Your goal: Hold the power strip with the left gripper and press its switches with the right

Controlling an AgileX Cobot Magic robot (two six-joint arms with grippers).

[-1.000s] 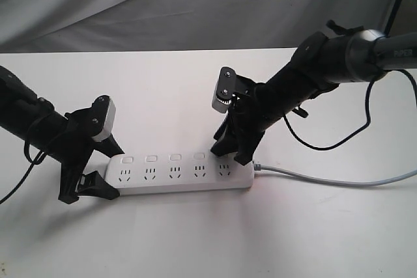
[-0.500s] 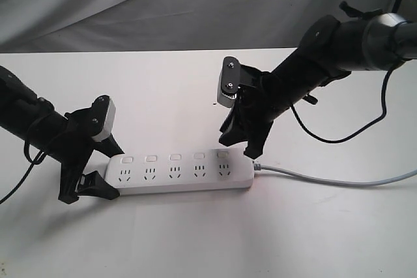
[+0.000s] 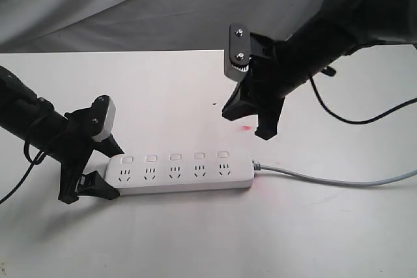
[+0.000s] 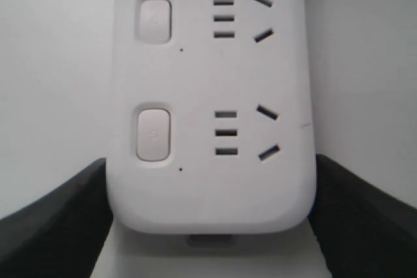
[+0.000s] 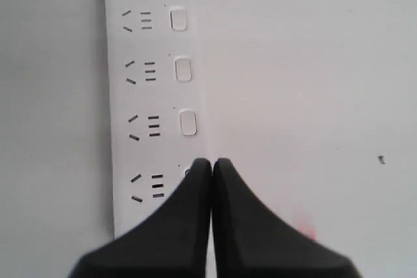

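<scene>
The white power strip [image 3: 179,172] lies flat on the table, its grey cable [image 3: 326,179] running off to the right. My left gripper [image 3: 106,168] is part open around the strip's left end, one black finger against each long side [image 4: 58,219]. The strip's end [image 4: 212,96] fills the left wrist view and shows two switches [image 4: 154,133]. The five switches [image 3: 175,157] sit in a row above the sockets. My right gripper [image 3: 251,125] hangs shut above the strip's right end, touching nothing. Its joined fingertips [image 5: 212,162] cover part of the nearest switch, with the others [image 5: 187,123] visible beyond.
A faint red glow [image 3: 247,126] lies on the white table [image 3: 195,239] under the right gripper. A grey cloth backdrop [image 3: 130,4] hangs behind the table's far edge. A small dark speck [image 3: 214,103] marks the table behind the strip.
My right gripper has lifted up and to the right, off the rightmost switch. The left gripper and the power strip have not moved.
</scene>
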